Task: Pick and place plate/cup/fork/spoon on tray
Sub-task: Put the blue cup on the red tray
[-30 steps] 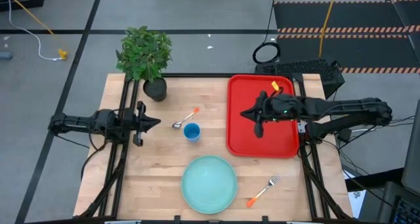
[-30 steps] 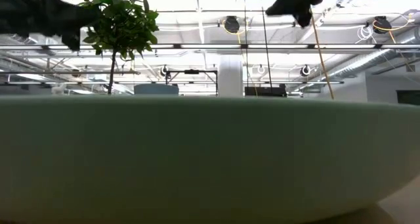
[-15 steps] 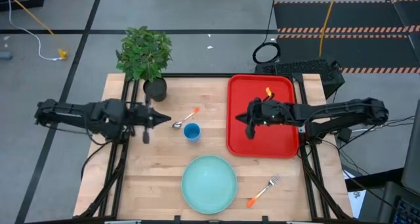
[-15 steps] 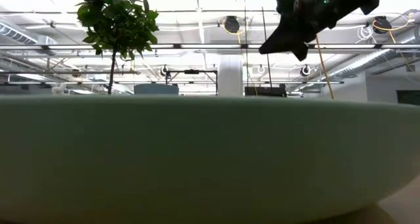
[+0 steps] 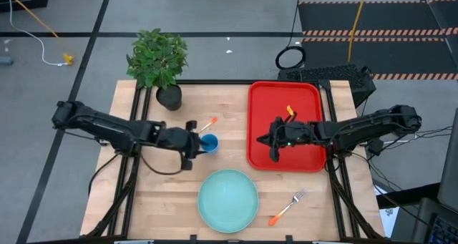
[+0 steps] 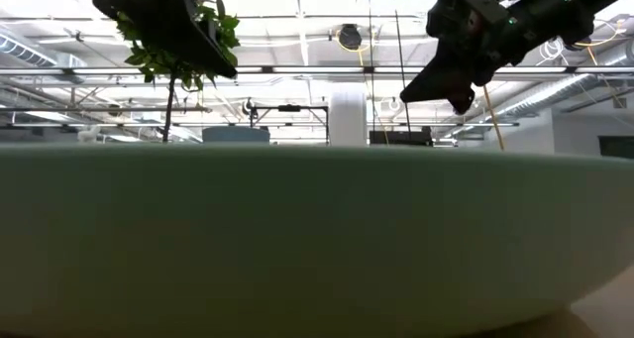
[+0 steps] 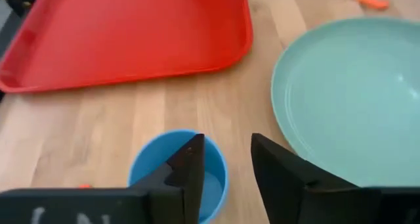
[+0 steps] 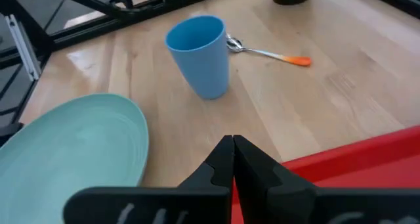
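The blue cup (image 5: pixel 210 144) stands upright on the wooden table, mid-left, with the orange-handled spoon (image 5: pixel 208 124) lying just beyond it. My left gripper (image 5: pixel 193 141) is open just left of the cup. In its wrist view one finger (image 7: pixel 191 159) is over the cup's mouth (image 7: pixel 157 168), and I see no touch. The turquoise plate (image 5: pixel 227 199) lies at the near middle and the fork (image 5: pixel 286 208) at the near right. My right gripper (image 5: pixel 274 145) hangs shut and empty above the red tray (image 5: pixel 285 158).
A potted plant (image 5: pixel 162 65) stands at the far left corner. In the low view the plate's rim (image 6: pixel 317 239) fills the lower half of the picture. Bare wood lies between the cup and the tray (image 7: pixel 125 33), and the tray holds no objects.
My left gripper has swung out from the table's left side toward the right, tipping downward, and now stands at the cup. My right gripper has sunk lower over the tray and stays shut. The cup, spoon, plate and fork have not moved.
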{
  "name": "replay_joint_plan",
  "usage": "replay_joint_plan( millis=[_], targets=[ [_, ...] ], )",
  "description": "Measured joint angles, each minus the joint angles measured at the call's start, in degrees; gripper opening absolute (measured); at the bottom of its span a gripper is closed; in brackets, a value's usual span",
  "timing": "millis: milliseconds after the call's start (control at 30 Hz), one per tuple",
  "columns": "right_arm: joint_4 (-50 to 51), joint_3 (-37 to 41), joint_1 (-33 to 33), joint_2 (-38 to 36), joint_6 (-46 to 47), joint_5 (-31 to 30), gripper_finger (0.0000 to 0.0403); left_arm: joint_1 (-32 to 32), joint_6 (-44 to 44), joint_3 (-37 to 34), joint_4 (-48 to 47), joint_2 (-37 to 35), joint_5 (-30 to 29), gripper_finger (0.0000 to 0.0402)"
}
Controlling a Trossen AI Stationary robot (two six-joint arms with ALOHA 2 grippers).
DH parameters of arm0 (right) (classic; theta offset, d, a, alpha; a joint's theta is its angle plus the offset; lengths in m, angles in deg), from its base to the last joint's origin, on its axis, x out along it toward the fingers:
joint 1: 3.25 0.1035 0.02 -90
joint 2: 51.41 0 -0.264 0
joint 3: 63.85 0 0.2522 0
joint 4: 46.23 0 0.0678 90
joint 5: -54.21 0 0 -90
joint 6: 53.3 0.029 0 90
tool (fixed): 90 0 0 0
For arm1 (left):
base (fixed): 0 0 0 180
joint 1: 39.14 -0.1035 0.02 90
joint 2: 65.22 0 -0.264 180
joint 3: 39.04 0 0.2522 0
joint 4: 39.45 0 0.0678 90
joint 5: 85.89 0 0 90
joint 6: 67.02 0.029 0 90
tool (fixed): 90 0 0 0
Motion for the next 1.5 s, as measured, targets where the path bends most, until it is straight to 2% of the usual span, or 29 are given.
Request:
replay_joint_plan(
  millis=[300, 700, 900, 1033, 1367, 1500],
  targets=[
    [-0.2, 0.0, 0.0, 0.0, -1.1, 0.0, 0.0, -0.1, 2.8, 3.8, -3.4, 9.0, -0.2, 0.0145],
    [-0.8, -0.1, 0.0, 0.0, -1.0, 0.0, 0.0, -0.4, 3.2, 3.8, -9.6, 9.8, -3.5, 0.0145],
    [-1.1, -0.1, 0.0, 0.0, -0.9, -0.3, 0.0, -1.4, 8.6, 3.6, -10.2, 9.8, -3.8, 0.0144],
    [-1.9, -0.1, 0.1, 0.0, 0.6, -0.3, 0.0, -0.9, 12.7, 3.6, -10.2, 9.8, -3.7, 0.0121],
    [-5.9, -0.1, 1.2, 0.0, 0.9, -1.4, 0.0, -0.9, 15.3, 3.6, -10.4, 9.8, -3.6, 0.0021],
    [-9.2, -0.1, 2.9, 0.8, 0.7, -3.4, 0.0, -0.9, 17.1, 3.6, -10.3, 9.7, -3.2, 0.0007]
  ],
)
